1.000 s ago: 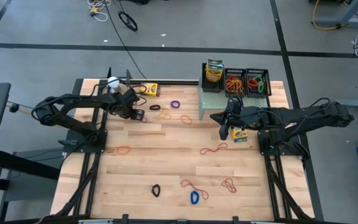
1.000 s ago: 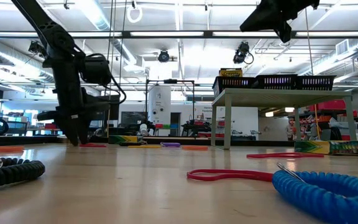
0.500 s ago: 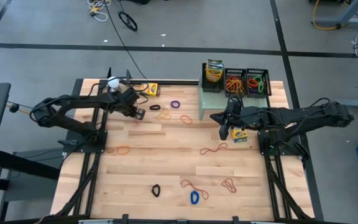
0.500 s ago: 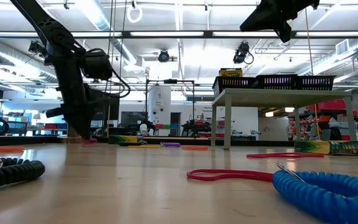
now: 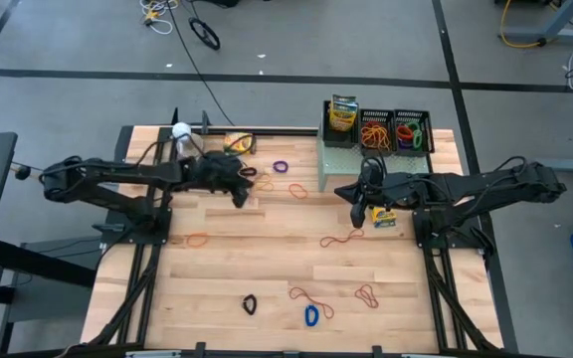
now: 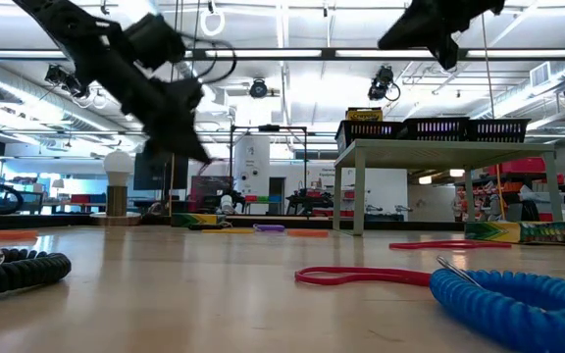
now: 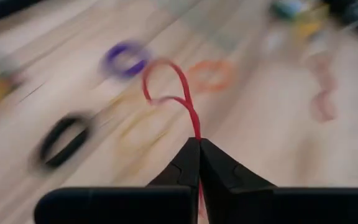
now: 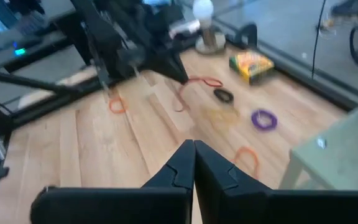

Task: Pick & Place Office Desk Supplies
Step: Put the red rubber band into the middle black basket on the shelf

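Left gripper (image 7: 199,144) is pinched shut on a red rubber band (image 7: 169,93), lifted off the table (image 5: 217,298) near its back-left, w/ the loop trailing forward from the fingertips. The black mesh trays (image 5: 394,130), likely the drop spot, sit on the pale green shelf (image 5: 338,164) well to the right of that gripper, so the carry prob. runs rightward along the table's back edge. Right gripper (image 8: 193,147), fingers closed & empty, hovers beside the shelf, nearer the trays.
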